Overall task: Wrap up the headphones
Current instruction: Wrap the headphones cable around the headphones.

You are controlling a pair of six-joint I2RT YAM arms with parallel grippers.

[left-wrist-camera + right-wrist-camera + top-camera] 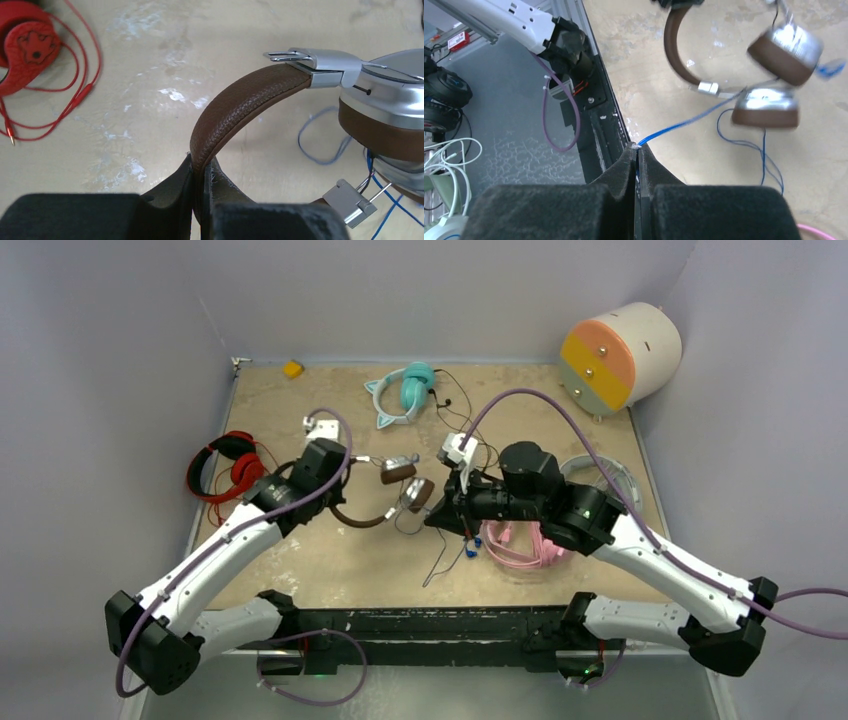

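Tan table (300,570), grey walls on three sides, with bare room in its near-left stretch. From the top, the brown headphones (395,495) are mid-table between the two arms. A red pair (225,468) lies by the left edge and a pink pair (520,545) is partly under the right arm.

Left wrist: the left gripper (199,172) is clenched on the brown headband (240,102).

Right wrist: the right gripper (637,152) is pinching the blue cord (684,122), well above the middle of the table. The cups are blurry, so I can't tell if they're resting or lifted.
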